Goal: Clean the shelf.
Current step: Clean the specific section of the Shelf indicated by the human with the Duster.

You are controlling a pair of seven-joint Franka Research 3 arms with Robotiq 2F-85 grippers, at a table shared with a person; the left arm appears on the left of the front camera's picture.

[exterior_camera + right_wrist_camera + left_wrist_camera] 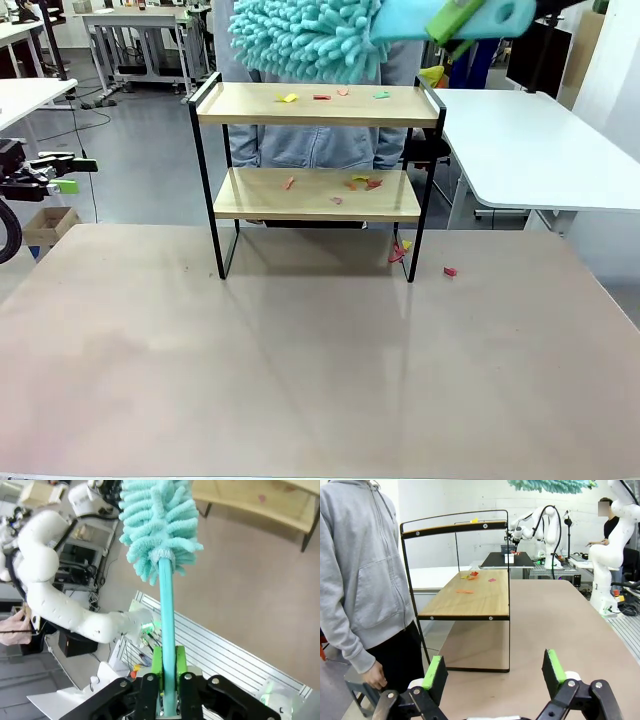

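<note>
The shelf (pixel 318 104) stands at the table's far middle, two light wooden boards in a black frame. Small coloured scraps (pixel 321 97) lie on its top board and others (pixel 360 183) on the lower board. A teal fluffy duster (pixel 310 35) hangs just above the top board's left half. My right gripper (pixel 455 22) is shut on its handle at the upper right. In the right wrist view the right gripper (pixel 168 660) clamps the teal handle, with the duster head (pixel 157 520) beyond and the shelf (pixel 260 500) at the upper right. My left gripper (pixel 50 172) is open at the far left, off the table. The left gripper (pixel 493 672) faces the shelf (pixel 465 595) end-on.
A person in a grey hoodie (pixel 320 145) stands right behind the shelf, at its end in the left wrist view (pixel 365 570). Red and yellow scraps (pixel 398 254) lie on the table by the shelf's right leg, another (pixel 450 271) a little farther right. A white table (pixel 530 150) stands at the back right.
</note>
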